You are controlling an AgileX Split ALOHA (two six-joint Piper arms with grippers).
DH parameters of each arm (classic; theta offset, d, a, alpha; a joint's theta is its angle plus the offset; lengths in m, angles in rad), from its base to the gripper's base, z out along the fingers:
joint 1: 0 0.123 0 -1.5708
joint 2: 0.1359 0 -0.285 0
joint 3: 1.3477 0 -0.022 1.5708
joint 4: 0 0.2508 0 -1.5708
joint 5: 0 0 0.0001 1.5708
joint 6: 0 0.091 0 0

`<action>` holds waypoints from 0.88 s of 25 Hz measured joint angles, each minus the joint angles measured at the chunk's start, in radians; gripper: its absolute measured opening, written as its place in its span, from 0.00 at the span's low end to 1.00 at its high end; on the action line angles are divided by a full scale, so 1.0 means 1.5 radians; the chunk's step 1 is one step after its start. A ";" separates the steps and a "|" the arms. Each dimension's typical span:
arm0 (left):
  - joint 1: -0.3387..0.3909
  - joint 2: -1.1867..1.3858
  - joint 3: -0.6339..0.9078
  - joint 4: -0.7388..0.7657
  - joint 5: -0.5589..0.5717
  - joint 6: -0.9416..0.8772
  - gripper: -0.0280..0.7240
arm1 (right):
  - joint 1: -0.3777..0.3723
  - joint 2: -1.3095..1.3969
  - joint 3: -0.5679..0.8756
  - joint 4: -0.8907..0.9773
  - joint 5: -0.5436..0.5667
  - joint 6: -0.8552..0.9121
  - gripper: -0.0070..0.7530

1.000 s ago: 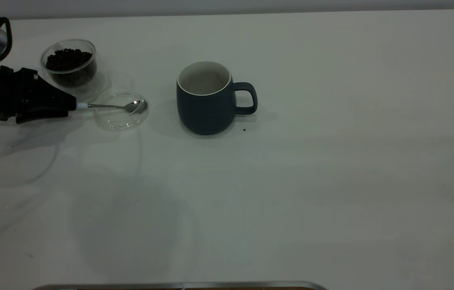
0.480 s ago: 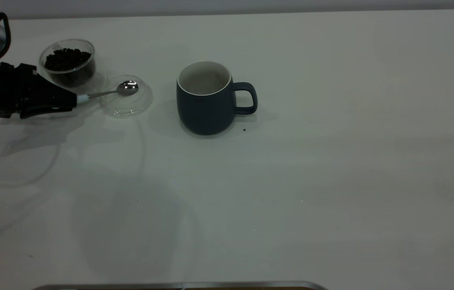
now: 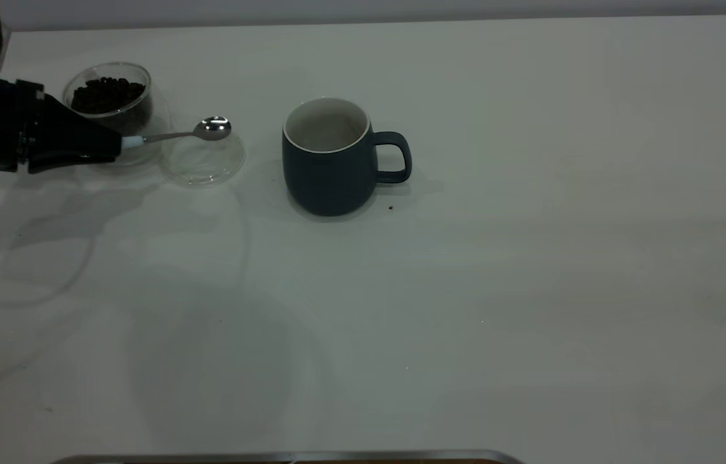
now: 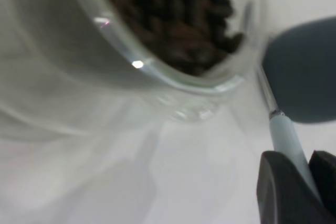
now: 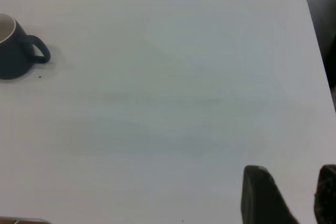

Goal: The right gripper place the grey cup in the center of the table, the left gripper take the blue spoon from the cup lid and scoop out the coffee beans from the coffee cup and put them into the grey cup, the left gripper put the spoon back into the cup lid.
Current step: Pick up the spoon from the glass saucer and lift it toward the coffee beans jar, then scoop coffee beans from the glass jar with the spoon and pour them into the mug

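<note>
Since the earlier frames the left gripper (image 3: pixel 119 142) has risen and lifted the blue spoon (image 3: pixel 176 134) off the cup lid (image 3: pixel 203 162), its bowl now hanging clear above the lid's far rim. The jaws are clamped on the pale handle, and the spoon's long axis points away from them toward the grey cup (image 3: pixel 327 158). The coffee cup (image 3: pixel 111 103) with its coffee beans (image 3: pixel 104 94) sits just behind the jaws, beside the handle, so the bowl likely must swing back over it. The right gripper (image 5: pixel 286 195) is parked well apart over the bare tabletop (image 3: pixel 530 258), jaws apart and empty.
</note>
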 joint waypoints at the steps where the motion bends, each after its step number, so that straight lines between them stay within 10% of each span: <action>1: 0.001 -0.008 0.000 0.013 0.006 -0.016 0.21 | 0.000 0.000 0.000 0.000 0.000 0.000 0.38; 11: 0.022 -0.118 0.000 0.114 0.098 -0.102 0.21 | 0.000 -0.001 0.000 0.000 0.000 0.000 0.38; 22: 0.142 -0.187 0.000 0.112 0.023 -0.183 0.21 | 0.000 -0.001 0.000 0.000 0.000 0.000 0.38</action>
